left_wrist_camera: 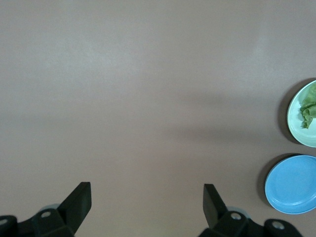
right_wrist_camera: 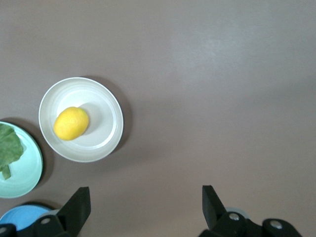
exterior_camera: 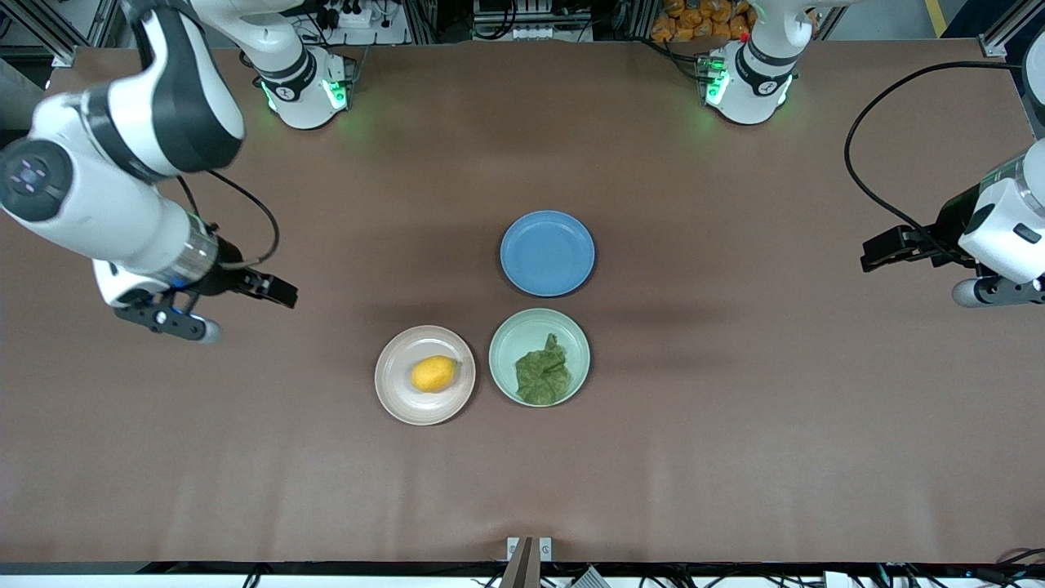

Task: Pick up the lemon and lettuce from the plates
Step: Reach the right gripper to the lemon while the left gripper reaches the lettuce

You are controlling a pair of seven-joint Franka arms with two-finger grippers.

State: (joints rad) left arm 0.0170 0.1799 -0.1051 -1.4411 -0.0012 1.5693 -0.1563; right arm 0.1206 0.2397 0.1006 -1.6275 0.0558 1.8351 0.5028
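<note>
- On the brown counter [exterior_camera: 735, 457] sit three plates: one beige plate [exterior_camera: 400, 400] holding one lemon [exterior_camera: 433, 373], one mint plate [exterior_camera: 504, 343] beside it holding one lettuce leaf [exterior_camera: 542, 371], and one bare blue plate [exterior_camera: 547, 252] farther from the camera.
- Two arms are well apart from the plates: right gripper [right_wrist_camera: 144, 202] moving and left gripper [left_wrist_camera: 147, 200] waiting, jaws spread, holding nothing.

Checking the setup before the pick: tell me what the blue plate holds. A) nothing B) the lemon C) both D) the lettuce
A: the blue plate is bare, the lemon lies on the beige plate and the lettuce in the green plate.
</note>
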